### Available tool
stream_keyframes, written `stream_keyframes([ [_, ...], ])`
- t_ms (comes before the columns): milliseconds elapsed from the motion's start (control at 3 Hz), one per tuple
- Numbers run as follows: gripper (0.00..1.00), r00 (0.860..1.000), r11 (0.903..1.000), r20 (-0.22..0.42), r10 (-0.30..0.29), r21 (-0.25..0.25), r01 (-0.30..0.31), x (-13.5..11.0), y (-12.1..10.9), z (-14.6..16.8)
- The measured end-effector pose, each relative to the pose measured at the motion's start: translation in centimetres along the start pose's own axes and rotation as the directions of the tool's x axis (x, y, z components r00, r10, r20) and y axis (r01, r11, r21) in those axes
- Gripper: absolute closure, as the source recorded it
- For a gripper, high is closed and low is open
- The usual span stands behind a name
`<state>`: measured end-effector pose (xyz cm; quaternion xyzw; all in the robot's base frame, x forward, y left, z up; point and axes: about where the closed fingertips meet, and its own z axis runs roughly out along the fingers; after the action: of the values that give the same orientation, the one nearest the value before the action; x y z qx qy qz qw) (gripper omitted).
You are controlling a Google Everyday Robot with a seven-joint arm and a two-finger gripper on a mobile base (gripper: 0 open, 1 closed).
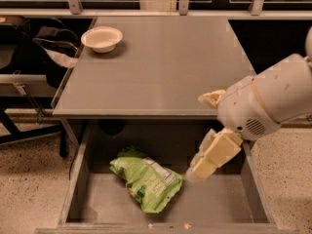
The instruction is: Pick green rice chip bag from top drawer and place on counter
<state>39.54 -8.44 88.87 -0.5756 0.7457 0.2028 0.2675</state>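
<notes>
From the single camera view, looking down over the front of the unit, the top drawer (220, 203) stands pulled out beneath the counter surface (165, 67), its flat grey bottom and low side walls in plain sight. The green rice chip bag (146, 182) lies inside it on the drawer bottom, left of the middle and set on a slant, crinkled, with its white label panel turned up toward the right end. The gripper (195, 138) hangs at the right side of the frame, in front of the counter's front edge and over the right half of the drawer, carried by a bulky white arm (273, 99) that comes in from the right. Its jaws are apart: one cream piece pokes out level with the counter's edge, and the other, longer one slants down over the drawer opening, its tip just beside the right end of the bag. Nothing sits between them, and the lower tip hangs above the foil without touching it. On the counter surface, at the far left corner and well apart from all this, stands a white bowl (101, 38). To the left of the unit is a dark chair (46, 52) with something pale draped on it, and speckled floor (29, 174) shows on either side of the drawer.
</notes>
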Motion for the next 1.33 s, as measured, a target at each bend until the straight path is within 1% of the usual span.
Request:
stream_keyframes([
  [333,0.00,0.998,0.9962,-0.022,0.057,0.067,-0.055,0.7,-0.2,2.7],
  [667,0.00,0.998,0.9962,-0.022,0.057,0.067,-0.055,0.7,-0.2,2.7],
  [1000,0.00,0.995,0.9869,-0.011,0.100,0.128,-0.098,0.5,0.7,3.4],
  [1333,0.00,0.985,0.9566,0.038,0.167,0.236,-0.171,1.0,1.5,4.1],
])
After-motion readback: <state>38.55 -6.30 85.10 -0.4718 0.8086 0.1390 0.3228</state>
